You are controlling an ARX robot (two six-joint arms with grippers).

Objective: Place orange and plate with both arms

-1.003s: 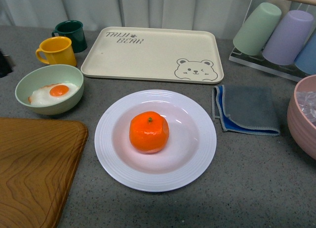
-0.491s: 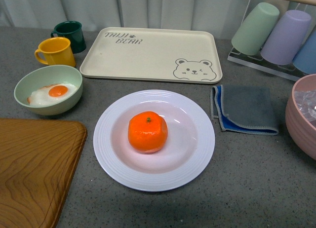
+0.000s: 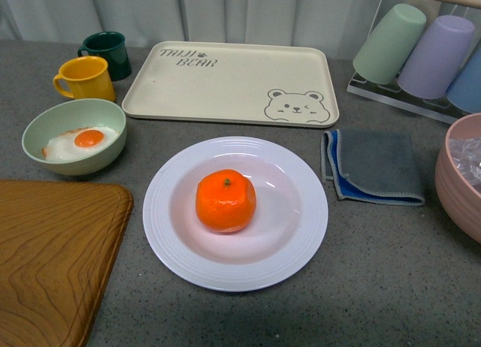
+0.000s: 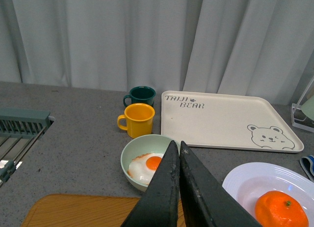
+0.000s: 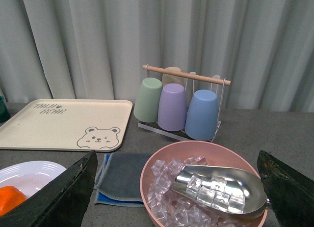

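Front view: shows no real change from a second ago, only a faint sideways drift of the whole scene. Finds the orange [image 3: 225,201] resting in the well of the plate [image 3: 156,212], stem mark up, squat, with no clear long axis; suggests the placing is settled.

Left wrist view: shows the left gripper [image 4: 178,144] pinched shut on nothing, with orange and plate off to one side of its tips, well apart.

Right wrist view: shows the right gripper [image 5: 175,158] spread wide and empty, with orange and plate outside one finger.
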